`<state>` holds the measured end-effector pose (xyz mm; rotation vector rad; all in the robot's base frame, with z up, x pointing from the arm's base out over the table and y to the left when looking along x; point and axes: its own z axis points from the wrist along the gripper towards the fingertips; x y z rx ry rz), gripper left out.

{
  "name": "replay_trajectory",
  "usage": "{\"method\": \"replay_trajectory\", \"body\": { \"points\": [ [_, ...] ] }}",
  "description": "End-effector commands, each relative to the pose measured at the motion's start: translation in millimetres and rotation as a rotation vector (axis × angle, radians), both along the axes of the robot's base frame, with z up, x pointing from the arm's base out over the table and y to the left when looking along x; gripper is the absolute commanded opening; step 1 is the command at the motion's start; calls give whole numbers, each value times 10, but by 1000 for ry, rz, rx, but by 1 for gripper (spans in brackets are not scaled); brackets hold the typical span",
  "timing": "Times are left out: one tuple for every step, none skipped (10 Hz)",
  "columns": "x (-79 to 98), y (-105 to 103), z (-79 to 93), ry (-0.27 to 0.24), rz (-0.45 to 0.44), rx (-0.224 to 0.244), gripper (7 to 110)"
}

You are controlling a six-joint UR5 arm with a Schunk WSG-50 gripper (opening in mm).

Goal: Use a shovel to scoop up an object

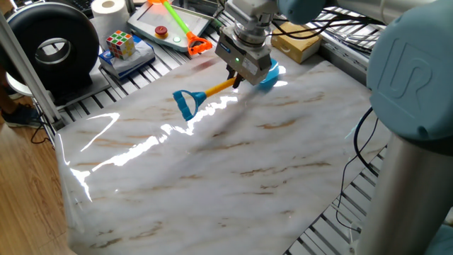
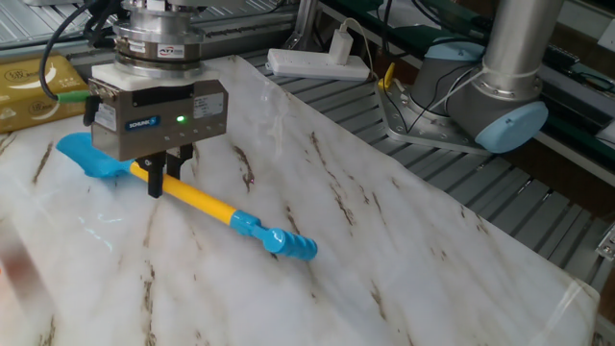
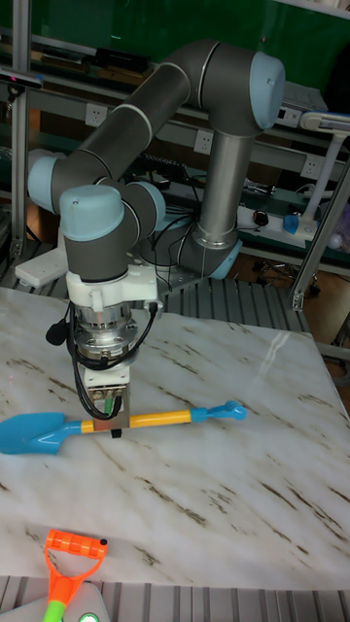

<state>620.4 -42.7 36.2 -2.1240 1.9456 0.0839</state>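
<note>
Plainly, in one fixed view the shovel (image 1: pixel 212 91) is seen gripped on its orange-yellow shaft by the pincer (image 1: pixel 236 79), over the far part of the glossy marbled surface (image 1: pixel 212 163); its light-blue blade lies toward the tan block (image 1: pixel 296 47) at the far right edge. Moulded plastic is suggested: light, stiff, smooth, likely to twist in a grip.

In the other fixed view the dark fingers (image 2: pixel 154 179) are pressed onto the shaft near the blade, a sound hold for leverage, while the blue loop end points near and right.

In the tall fixed view the shovel is held about level, just above the surface; a green-shafted tool (image 3: pixel 66 564) lies nearer.
</note>
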Motion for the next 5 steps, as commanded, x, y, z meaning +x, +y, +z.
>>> {"method": "replay_trajectory", "body": {
  "points": [
    [35,28,28,-11,-10,19,7],
    [12,40,28,-5,4,22,7],
    [-3,29,23,-2,17,16,7],
    [-26,-105,3,1,38,-22,7],
    [-48,-176,-21,7,54,-21,7]
  ]
}}
